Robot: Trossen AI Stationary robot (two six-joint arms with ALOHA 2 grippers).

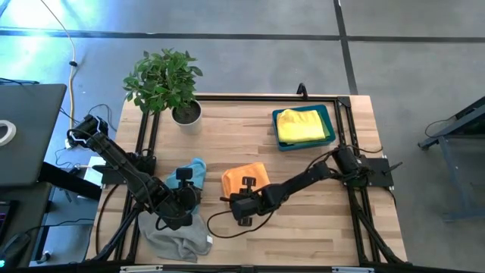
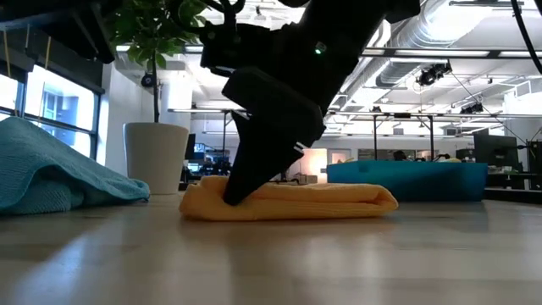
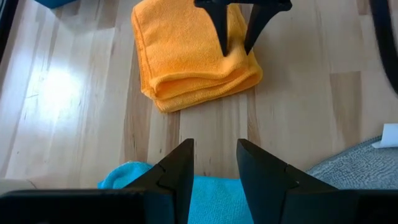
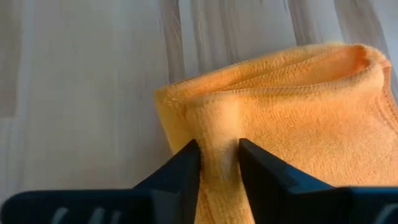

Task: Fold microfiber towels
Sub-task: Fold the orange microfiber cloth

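Right gripper (image 4: 217, 155) pinches edge of folded orange towel (image 1: 244, 178), mid-table, fingers nearly closed on cloth. Left gripper (image 3: 214, 165) part open, holds nothing (hangs over light blue towel (image 1: 195, 171)). Pulling away too fast could drag fold open.

— How many towels are showing right now?
— Four: one orange towel (image 1: 245, 180) folded mid-surface, one light blue towel (image 1: 195, 171) to its left, one grey towel (image 1: 176, 236) lying at the near left edge, and one yellow towel (image 1: 300, 125) sitting in the far right bin.
— And bins?
— One blue bin (image 1: 329, 115).
— Plants?
— One potted plant (image 1: 164, 80), standing at the far left.
— Arms?
— Two are reaching in, each carrying one gripper: the left gripper (image 1: 185, 184) and the right gripper (image 1: 248, 191).
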